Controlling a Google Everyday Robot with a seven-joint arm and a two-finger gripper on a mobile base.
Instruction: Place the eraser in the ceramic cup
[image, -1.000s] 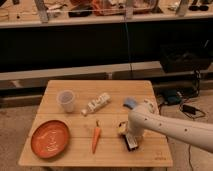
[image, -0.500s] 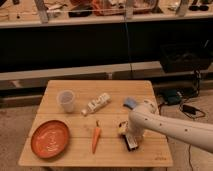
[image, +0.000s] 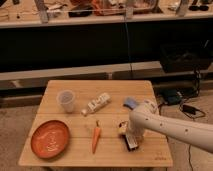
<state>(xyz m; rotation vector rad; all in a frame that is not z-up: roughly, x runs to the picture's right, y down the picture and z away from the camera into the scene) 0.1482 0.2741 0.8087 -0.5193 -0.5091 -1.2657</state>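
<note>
We see no shift: our gripper (image: 129, 135) hangs spread over the eraser (image: 131, 144) at the near right, seemingly not yet gripping; the ceramic cup (image: 66, 100) waits far left.

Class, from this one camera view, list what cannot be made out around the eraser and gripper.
The eraser: camera view, mostly covered by the arm; label unreadable.
The gripper, low over the eraser at the front right of the table: contact hidden by the arm.
The blue pad: near edge hidden behind the arm.
</note>
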